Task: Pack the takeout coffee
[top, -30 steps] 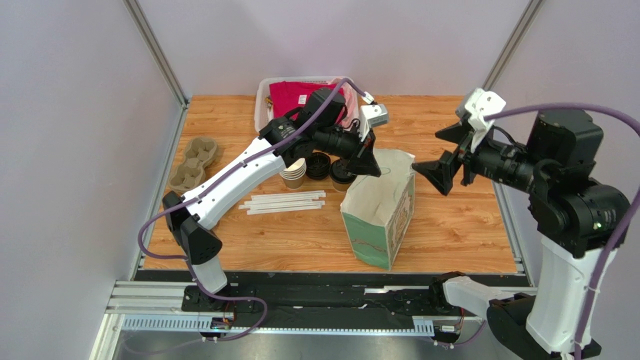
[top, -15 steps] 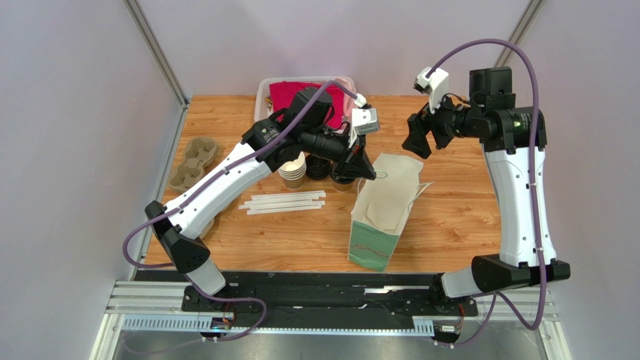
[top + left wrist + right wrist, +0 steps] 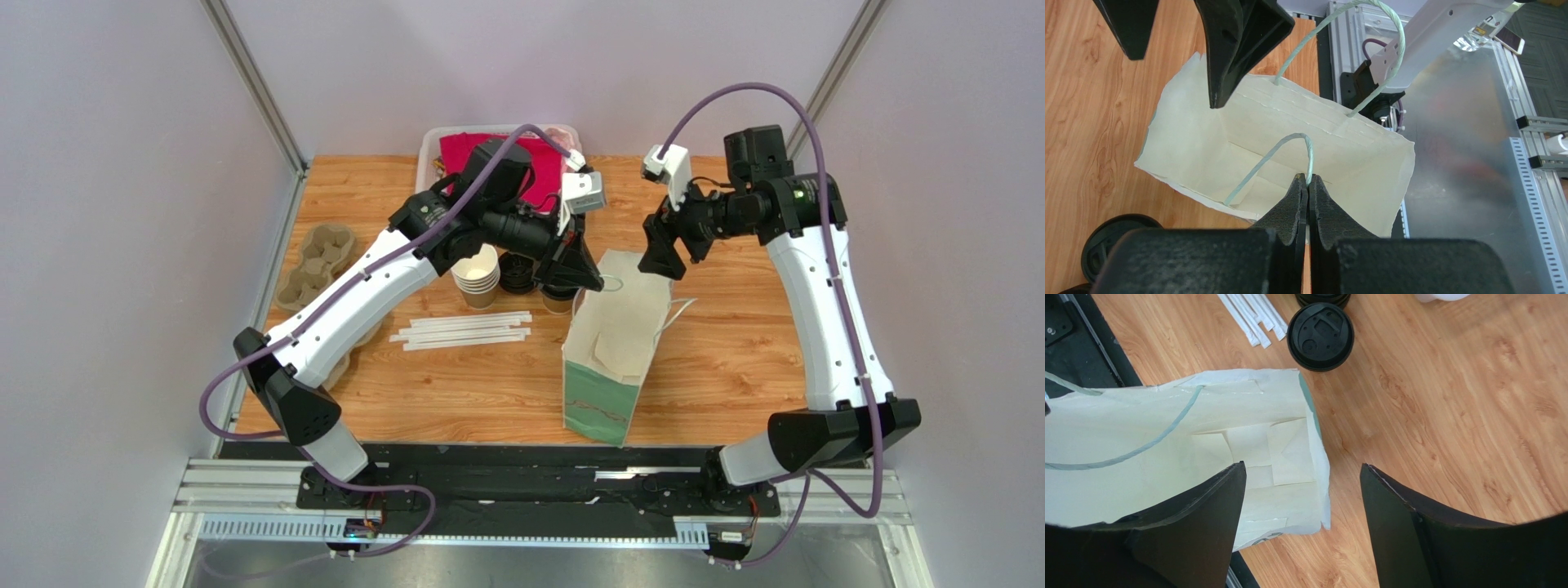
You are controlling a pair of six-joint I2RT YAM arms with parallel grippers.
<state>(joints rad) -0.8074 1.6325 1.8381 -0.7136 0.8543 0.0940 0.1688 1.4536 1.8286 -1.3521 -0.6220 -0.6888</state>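
Takeout coffee [image 3: 1320,335] stands lidded on the table [image 3: 1444,404], outside the paper bag [image 3: 1137,429]. It is just beside the bag and near the straws [image 3: 1254,318], and neither of my grippers is on it. So I judge I am at the step of getting the bag open, with loading not yet begun. My left gripper [image 3: 1308,184] is clenched tight on the near handle [image 3: 1290,144] of the bag, pinching the cord at the top of its loop, which holds that side of the mouth up. My right gripper [image 3: 1303,468] is spread wide and grasps nothing. One of its fingers hangs over the bag's pale inside and the other over bare wood, so the jaws straddle the bag's end wall. Whether either finger touches the paper I cannot tell. The next move, as I read it, is to close on that wall and draw it away from my left gripper, so the mouth stands square and wide enough for a cup. That calls for a gentle pull, because the paper is thin and the bag rests only on its own base. After that one gripper has to let go and fetch the cup, keeping it upright on its way in.
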